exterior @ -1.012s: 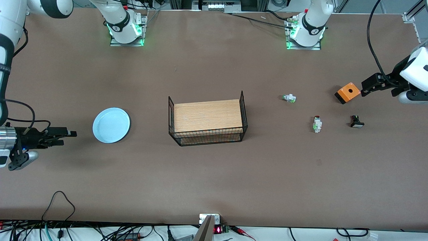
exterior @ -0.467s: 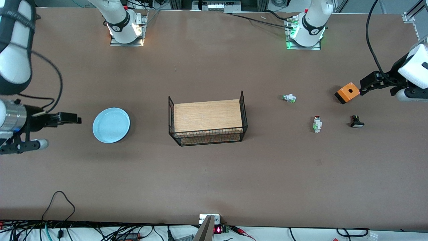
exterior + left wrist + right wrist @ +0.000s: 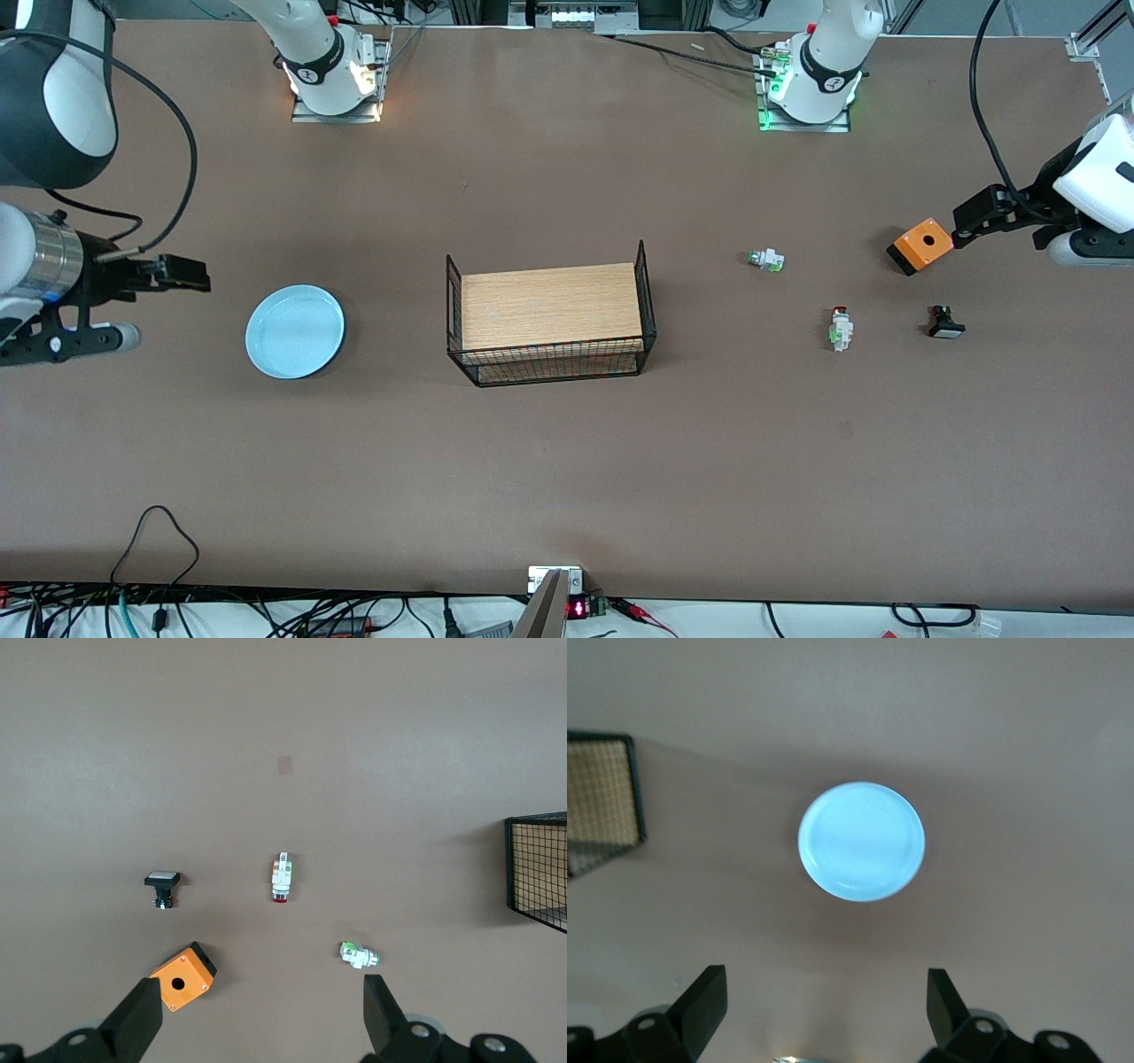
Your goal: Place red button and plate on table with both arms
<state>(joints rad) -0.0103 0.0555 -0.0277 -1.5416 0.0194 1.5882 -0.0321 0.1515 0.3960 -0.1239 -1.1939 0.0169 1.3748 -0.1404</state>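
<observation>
The red button (image 3: 840, 327) lies on the table (image 3: 567, 461) toward the left arm's end; it also shows in the left wrist view (image 3: 281, 878). The light blue plate (image 3: 295, 330) rests on the table toward the right arm's end, and shows in the right wrist view (image 3: 861, 841). My left gripper (image 3: 966, 221) is open and empty, up beside the orange box (image 3: 922, 245). My right gripper (image 3: 190, 274) is open and empty, up beside the plate at the right arm's end.
A black wire rack with a wood top (image 3: 551, 315) stands mid-table. A white-green part (image 3: 765, 260) and a black part with white cap (image 3: 945, 322) lie near the red button. Cables run along the table's near edge.
My right gripper has risen and swung away from the front camera, staying beside the plate. My left gripper has shifted slightly up by the orange box. Objects have not moved.
</observation>
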